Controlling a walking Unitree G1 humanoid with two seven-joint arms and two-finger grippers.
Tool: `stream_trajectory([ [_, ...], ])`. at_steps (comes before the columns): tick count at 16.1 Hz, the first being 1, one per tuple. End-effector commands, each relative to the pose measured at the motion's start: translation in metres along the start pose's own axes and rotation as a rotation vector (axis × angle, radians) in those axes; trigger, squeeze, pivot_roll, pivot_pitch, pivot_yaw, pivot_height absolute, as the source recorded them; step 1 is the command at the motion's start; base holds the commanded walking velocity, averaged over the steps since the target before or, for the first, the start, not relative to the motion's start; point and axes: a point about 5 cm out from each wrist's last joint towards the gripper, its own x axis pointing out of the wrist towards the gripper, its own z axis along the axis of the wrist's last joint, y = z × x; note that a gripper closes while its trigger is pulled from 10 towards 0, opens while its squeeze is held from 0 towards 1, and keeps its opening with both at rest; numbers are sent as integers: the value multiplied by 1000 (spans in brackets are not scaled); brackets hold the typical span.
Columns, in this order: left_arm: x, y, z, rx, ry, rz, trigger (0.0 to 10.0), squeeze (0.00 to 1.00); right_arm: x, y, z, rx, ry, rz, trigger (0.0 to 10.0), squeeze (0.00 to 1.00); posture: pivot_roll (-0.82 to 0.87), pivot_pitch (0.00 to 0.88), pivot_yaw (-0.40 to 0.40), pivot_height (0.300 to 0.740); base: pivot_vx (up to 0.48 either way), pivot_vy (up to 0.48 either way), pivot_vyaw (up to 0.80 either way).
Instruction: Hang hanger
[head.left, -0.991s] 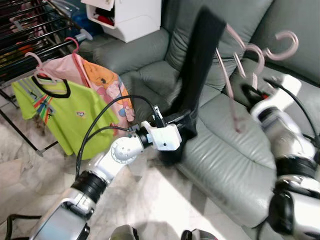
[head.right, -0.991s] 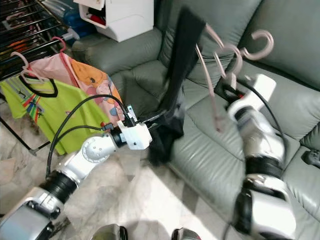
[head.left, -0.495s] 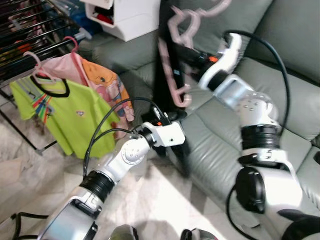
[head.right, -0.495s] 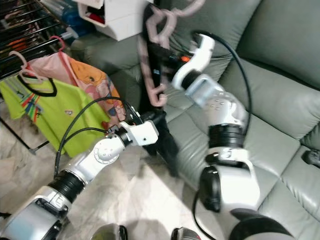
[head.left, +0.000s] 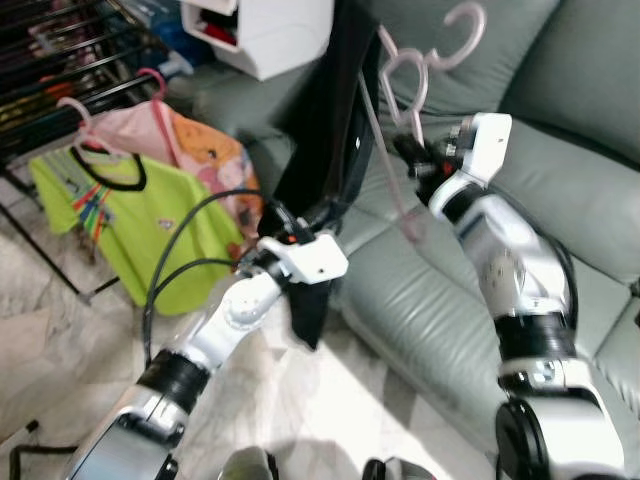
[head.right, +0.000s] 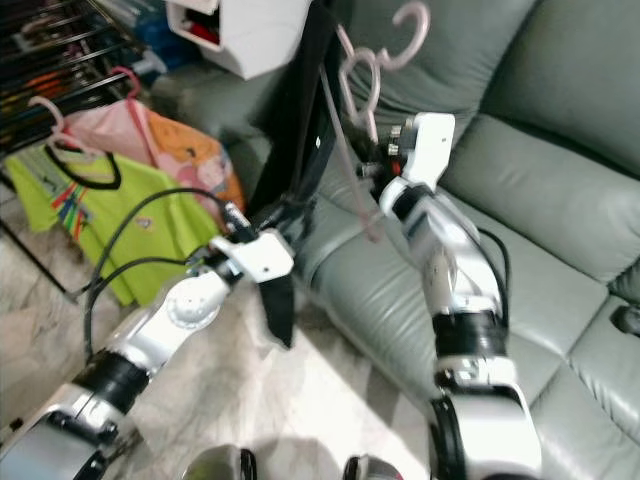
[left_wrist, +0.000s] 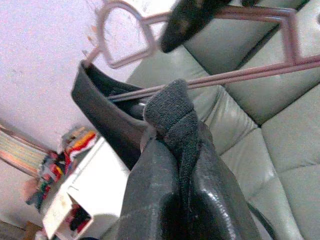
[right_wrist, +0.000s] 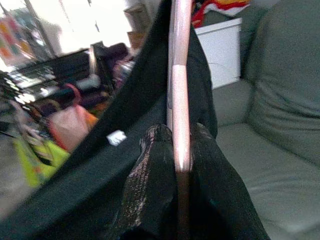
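Observation:
A pink plastic hanger is held above the grey sofa, its hook pointing up. My right gripper (head.left: 412, 165) is shut on it; in the right wrist view my fingers (right_wrist: 155, 155) clamp one pink bar (right_wrist: 180, 90). A long black garment (head.left: 335, 120) hangs from the hanger down past the sofa's front edge. My left gripper (head.left: 325, 218) is shut on the garment's lower part. In the left wrist view the cloth (left_wrist: 172, 107) is bunched between my fingers, with a pink hanger frame (left_wrist: 235, 75) just beyond it.
A black drying rack (head.left: 60, 60) stands at the far left, holding a green shirt (head.left: 130, 215) and a pink and orange garment (head.left: 200, 150) on pink hangers. A white cabinet (head.left: 265, 30) is behind. The grey leather sofa (head.left: 440, 300) spans the right; marble floor (head.left: 60, 330) lies below.
My right arm has moved with the hanger above the sofa seat. The black garment now hangs straighter. My left gripper keeps its hold.

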Motion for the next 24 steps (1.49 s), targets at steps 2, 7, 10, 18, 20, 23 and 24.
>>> stream_trajectory([
  [2,-10,20,3,59,-5,146,10000,0,-12,-13,6,-109,-84,-149,10000,0,-60,23,12,740,0,0,0],
  [7,-23,9,23,-30,-81,120,10000,0,-19,-57,2,0,-109,-437,10000,0,-48,27,5,740,0,0,0],
  [10,-31,-8,35,-84,-119,26,10000,0,2,-60,16,246,-183,-491,10000,0,-41,27,-2,740,0,0,0],
  [18,-42,-71,4,-288,117,-332,10000,0,41,22,93,789,-463,213,10000,0,-47,24,2,740,0,0,0],
  [20,-41,-78,0,-332,151,-369,10000,0,33,41,107,777,-488,392,10000,0,-56,26,7,740,0,0,0],
  [23,-38,-76,-1,-325,147,-360,10000,0,32,44,103,552,-440,369,10000,0,-59,23,12,740,0,0,0],
  [24,-38,-75,-1,-309,141,-351,10000,0,31,44,97,411,-394,371,10000,0,-54,22,10,740,0,0,0],
])
